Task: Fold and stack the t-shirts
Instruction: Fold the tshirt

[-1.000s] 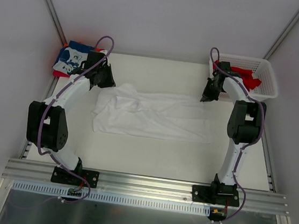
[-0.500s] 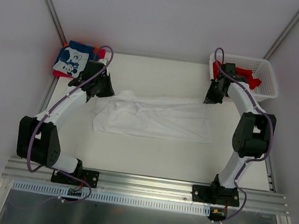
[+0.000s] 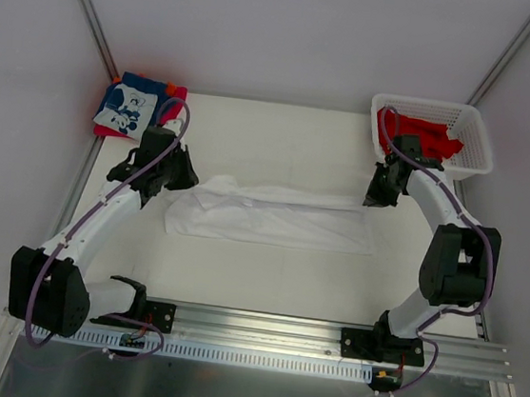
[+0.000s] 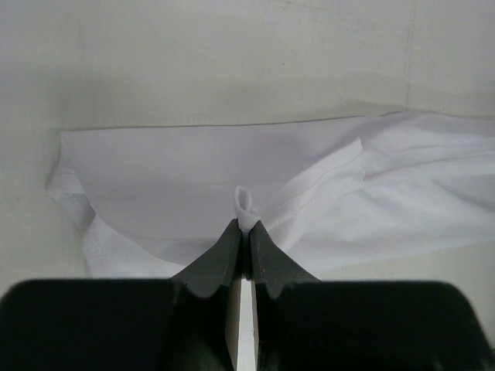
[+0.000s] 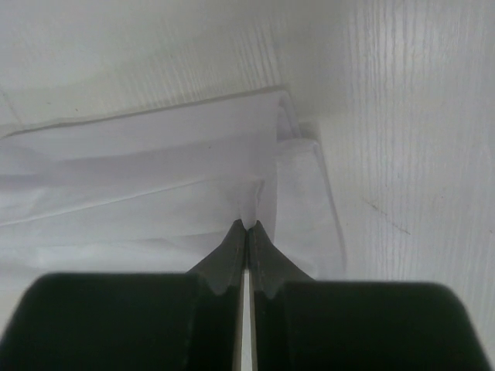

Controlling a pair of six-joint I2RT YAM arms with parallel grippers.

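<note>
White cloth t-shirt lies stretched between left pincer and right pincer. Only the wrist views show the grips: each is closed tight on a pinched fold of fabric. Since a second ago, both have drawn the far edge nearward, narrowing the shirt.

Red t-shirts partly hidden behind the right arm

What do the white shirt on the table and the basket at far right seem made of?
The plain white t-shirt looks like thin matte knit cloth, probably cotton: soft creases, a stitched hem in the left wrist view. The white lattice basket looks like rigid moulded plastic: an even grid of openings, a stiff rim.
</note>
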